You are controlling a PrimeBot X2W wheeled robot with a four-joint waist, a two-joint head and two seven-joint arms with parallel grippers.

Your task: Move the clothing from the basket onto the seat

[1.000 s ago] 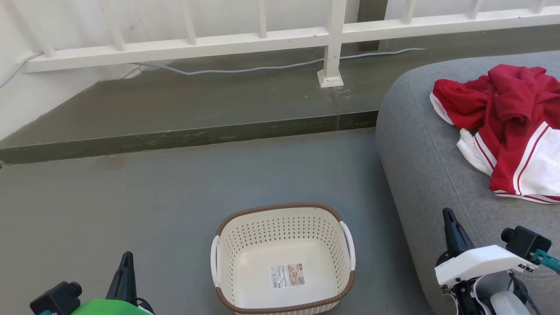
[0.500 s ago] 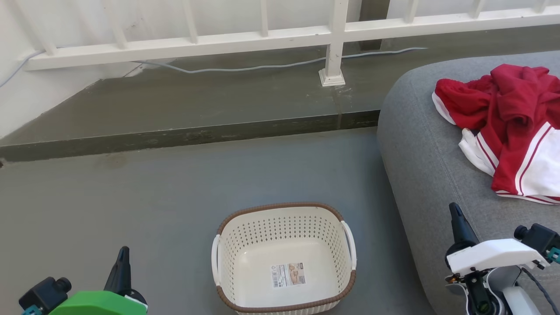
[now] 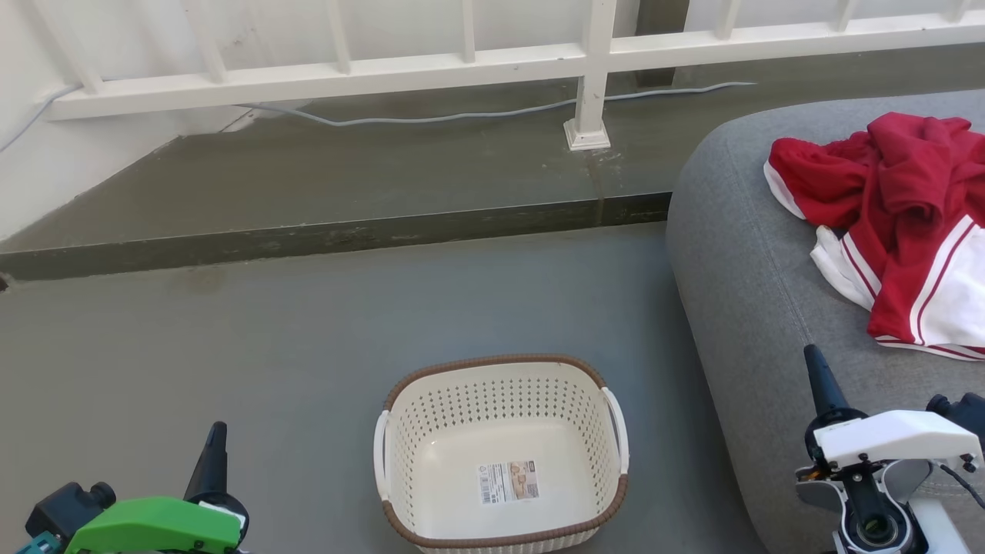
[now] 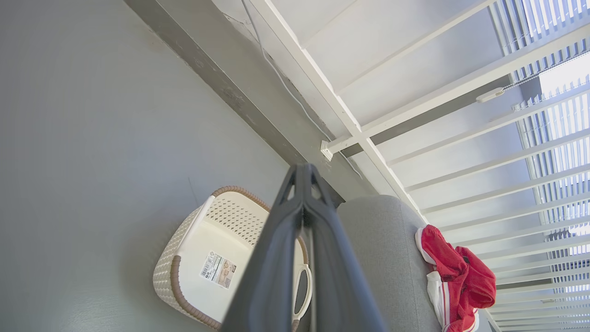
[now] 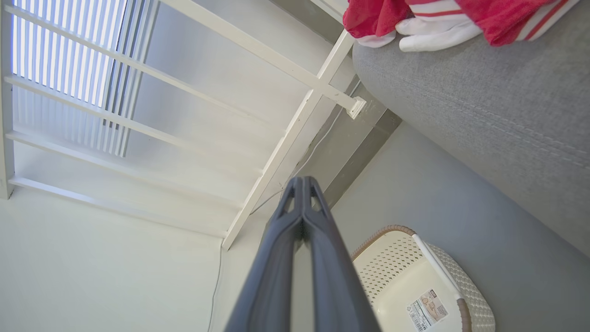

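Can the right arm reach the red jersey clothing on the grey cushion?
Probably yes: shut right gripper hangs by the grey fabric seat; only bare cushion separates it from the red jersey clothing.

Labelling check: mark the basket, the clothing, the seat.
basket (image 3: 492, 404), head view, perforated far wall
clothing (image 3: 893, 215), head view, red fabric, middle of heap
seat (image 3: 739, 269), head view, bare grey cushion left of clothing

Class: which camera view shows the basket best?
The head view: the basket shows full rim and sticker, unobstructed. Left wrist view: the left gripper covers part. Right wrist view: cut off at the bottom edge.
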